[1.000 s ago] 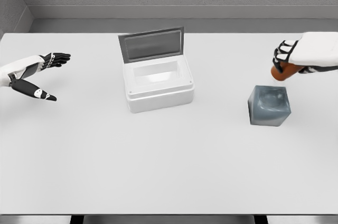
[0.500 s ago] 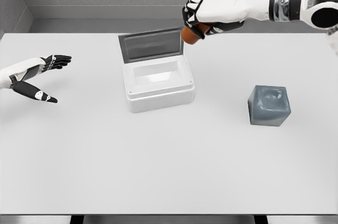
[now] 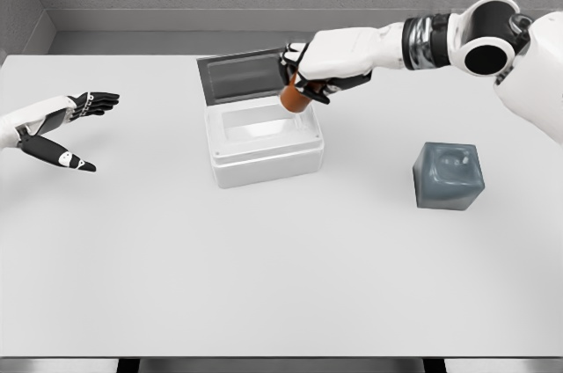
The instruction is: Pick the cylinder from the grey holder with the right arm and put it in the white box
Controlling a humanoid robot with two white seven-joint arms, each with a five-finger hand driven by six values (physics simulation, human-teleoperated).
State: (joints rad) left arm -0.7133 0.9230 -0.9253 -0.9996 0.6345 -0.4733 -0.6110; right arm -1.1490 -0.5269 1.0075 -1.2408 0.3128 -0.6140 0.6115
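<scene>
The white box (image 3: 264,155) stands at the table's middle back with its grey lid (image 3: 251,74) raised behind it. My right hand (image 3: 303,76) hangs over the box's right rear corner, shut on the orange-brown cylinder (image 3: 294,98), whose lower end points down toward the box's opening. The grey holder (image 3: 449,176) sits to the right on the table, its top recess bare. My left hand (image 3: 66,127) rests at the far left above the table, fingers spread and holding nothing.
The white table (image 3: 264,276) stretches wide in front of the box and holder. A grey wall runs along the back edge.
My right hand carried the cylinder from above the holder leftward to the box, then came down and slightly left over the box's right rear corner. The left hand stayed still.
</scene>
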